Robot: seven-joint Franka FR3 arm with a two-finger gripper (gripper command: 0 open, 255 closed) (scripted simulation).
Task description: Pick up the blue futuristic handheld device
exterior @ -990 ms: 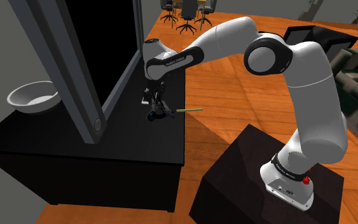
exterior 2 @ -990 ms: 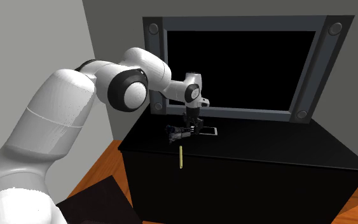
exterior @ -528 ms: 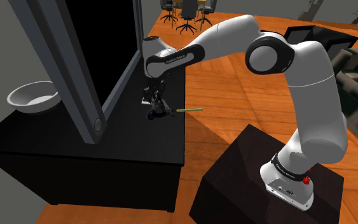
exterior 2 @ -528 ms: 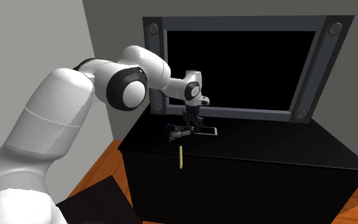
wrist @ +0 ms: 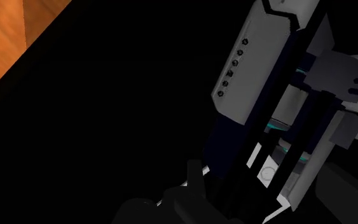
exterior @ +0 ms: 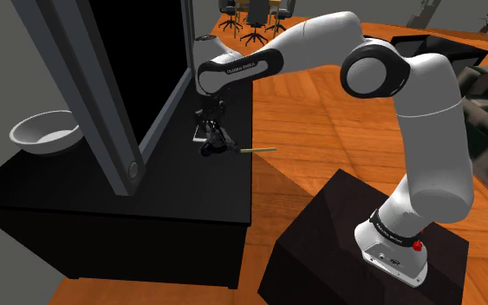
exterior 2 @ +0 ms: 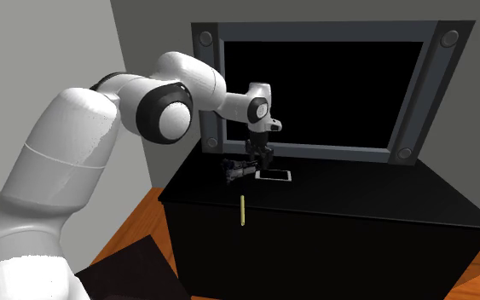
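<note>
Firstly, pencil (exterior: 257, 149): yellow; lay over the cabinet's (exterior: 146, 217) edge nearest the stand
Device (exterior 2: 236, 168): dark blue-grey with pale panels; was just inside that edge, near the pencil; resting or lifted clear, I could not tell
Gripper (exterior 2: 260, 162): seemingly clenched on the device; fingers (wrist: 193, 184) lay against its side
Handling: probably rigid, light and smooth-shelled; its thin rails looked fragile; best pinched across the broad flat body
White slab (exterior 2: 273, 175): lay flat, just beyond the device
Television (exterior 2: 323, 31): stood along the cabinet's back edge

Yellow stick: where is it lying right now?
In the shoulder view the yellow stick lies at the black cabinet's edge, poking past it, just right of the gripper.
</note>
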